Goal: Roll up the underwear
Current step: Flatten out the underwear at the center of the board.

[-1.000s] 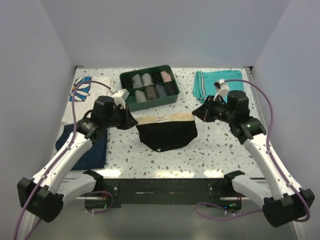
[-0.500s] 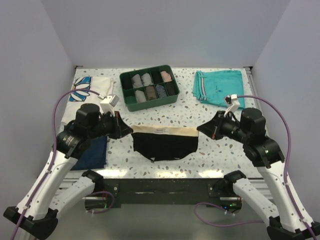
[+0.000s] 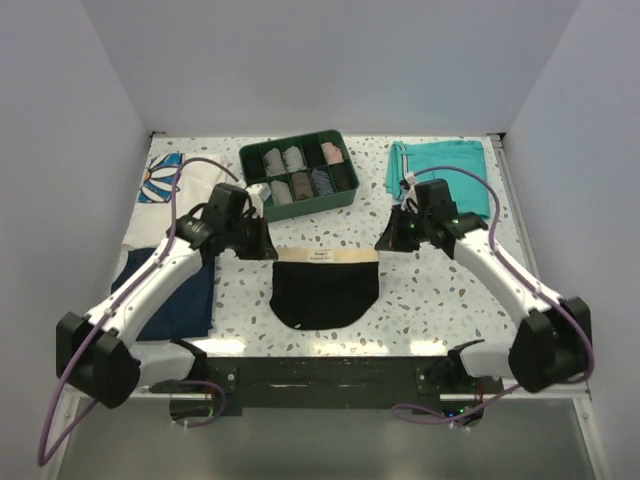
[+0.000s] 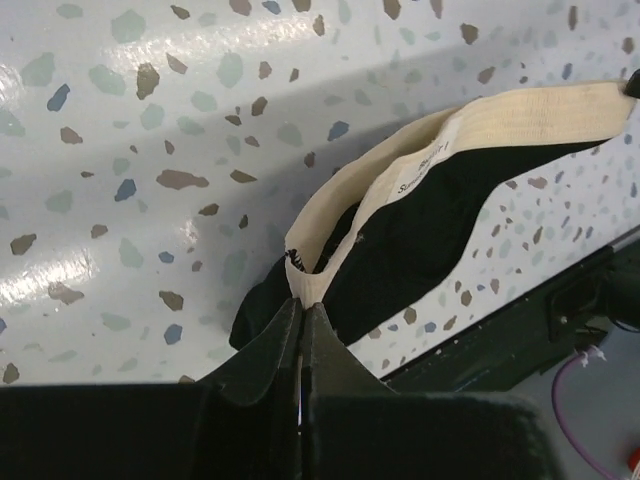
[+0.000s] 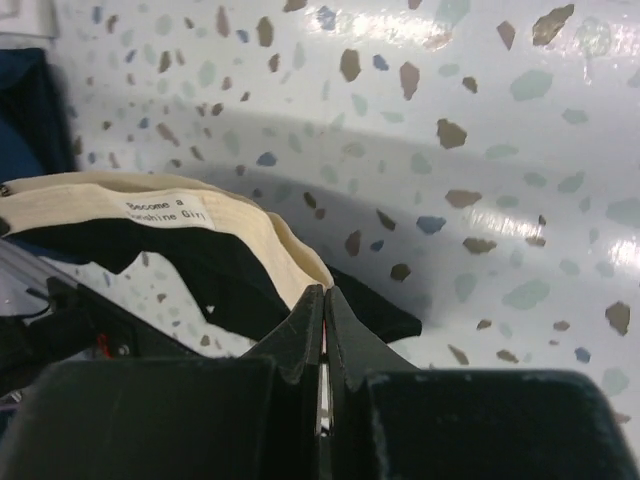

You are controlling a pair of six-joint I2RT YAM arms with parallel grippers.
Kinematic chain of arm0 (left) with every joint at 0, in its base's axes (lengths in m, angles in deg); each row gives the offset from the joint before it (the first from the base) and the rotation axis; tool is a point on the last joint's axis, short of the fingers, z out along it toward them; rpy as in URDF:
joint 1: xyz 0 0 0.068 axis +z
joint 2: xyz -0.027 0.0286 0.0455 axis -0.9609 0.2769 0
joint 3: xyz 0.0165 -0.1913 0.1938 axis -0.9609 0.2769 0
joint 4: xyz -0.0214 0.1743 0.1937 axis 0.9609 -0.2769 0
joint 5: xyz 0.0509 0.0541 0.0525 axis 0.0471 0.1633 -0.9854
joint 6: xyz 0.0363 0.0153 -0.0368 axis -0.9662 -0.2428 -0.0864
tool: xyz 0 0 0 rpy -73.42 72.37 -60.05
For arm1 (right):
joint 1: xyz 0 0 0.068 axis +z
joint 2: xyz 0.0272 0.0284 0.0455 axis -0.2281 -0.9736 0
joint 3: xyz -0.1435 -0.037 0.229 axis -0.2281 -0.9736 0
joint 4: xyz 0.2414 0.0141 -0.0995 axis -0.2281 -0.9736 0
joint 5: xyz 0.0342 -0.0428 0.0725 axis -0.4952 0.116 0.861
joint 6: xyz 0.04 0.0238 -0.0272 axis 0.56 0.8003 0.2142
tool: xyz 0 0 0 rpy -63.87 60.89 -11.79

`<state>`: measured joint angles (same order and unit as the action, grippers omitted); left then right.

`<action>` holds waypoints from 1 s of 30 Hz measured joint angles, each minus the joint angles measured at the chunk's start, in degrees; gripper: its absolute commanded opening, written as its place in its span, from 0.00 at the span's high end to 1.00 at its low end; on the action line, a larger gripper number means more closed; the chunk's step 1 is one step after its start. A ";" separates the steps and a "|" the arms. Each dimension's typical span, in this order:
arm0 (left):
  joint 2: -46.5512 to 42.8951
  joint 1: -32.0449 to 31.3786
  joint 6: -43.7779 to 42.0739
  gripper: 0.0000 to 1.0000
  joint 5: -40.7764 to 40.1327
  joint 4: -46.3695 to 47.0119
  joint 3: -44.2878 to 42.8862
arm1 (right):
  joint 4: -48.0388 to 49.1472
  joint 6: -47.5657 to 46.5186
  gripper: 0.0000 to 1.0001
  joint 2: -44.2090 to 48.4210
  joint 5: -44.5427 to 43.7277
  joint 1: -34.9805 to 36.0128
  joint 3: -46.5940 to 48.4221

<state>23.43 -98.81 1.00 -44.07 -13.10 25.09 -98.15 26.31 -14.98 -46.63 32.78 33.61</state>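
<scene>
wrist view, like top, shows left end effector (image 4: 302, 308) pinching underwear (image 4: 420, 230).

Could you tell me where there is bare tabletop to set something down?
Bare speckled tabletop lies between the black beige-banded fabric underwear and the right arm, and between the green compartmented plastic tray and teal folded shorts. The left side, with the navy folded garment, is crowded.
</scene>
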 measured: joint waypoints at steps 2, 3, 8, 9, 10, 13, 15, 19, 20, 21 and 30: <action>4.31 0.02 -0.07 1.00 -0.85 2.32 -0.04 | 0.96 -1.20 1.00 -6.82 -1.09 -0.07 2.54; 6.73 0.02 -0.09 1.00 -1.33 3.58 -0.15 | 1.68 -1.75 1.00 -10.12 -1.31 -0.13 4.24; 17.38 0.02 -0.98 1.00 -4.59 7.15 -2.71 | 5.73 -3.63 1.00 -23.87 -1.51 -0.42 13.20; 18.82 0.07 -1.36 1.00 -5.44 7.43 -3.41 | 6.16 -3.80 1.00 -26.16 -1.49 -0.55 15.08; 19.80 0.07 -1.70 1.00 -6.08 7.63 -4.07 | 6.82 -4.00 1.00 -28.17 -1.46 -0.66 16.72; 23.08 0.13 -2.78 1.00 -9.07 8.15 -7.06 | 8.09 -4.24 1.00 -32.37 -1.49 -1.07 19.87; 24.48 0.31 -3.28 1.00 -11.04 8.83 -8.48 | 8.52 -4.39 1.00 -34.38 -1.84 -1.49 21.22; 25.99 0.94 -3.52 0.81 -15.63 9.22 -9.40 | 8.55 -4.42 0.92 -36.74 -2.97 -2.40 22.38; 26.12 1.18 -3.52 0.72 -16.68 9.20 -9.40 | 8.50 -4.42 0.89 -37.09 -2.99 -2.60 22.47; 26.25 1.31 -3.65 0.61 -17.49 9.20 -9.40 | 8.44 -4.44 0.87 -37.35 -2.99 -2.78 22.47; 26.97 1.68 -4.37 0.13 -22.93 8.26 -9.01 | 11.34 -4.11 0.59 -32.26 -2.60 -3.15 16.92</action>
<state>50.41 -97.13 -3.37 -67.00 -4.83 16.09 -86.81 22.20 -47.24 -49.23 29.63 50.53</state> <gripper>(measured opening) 0.867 0.372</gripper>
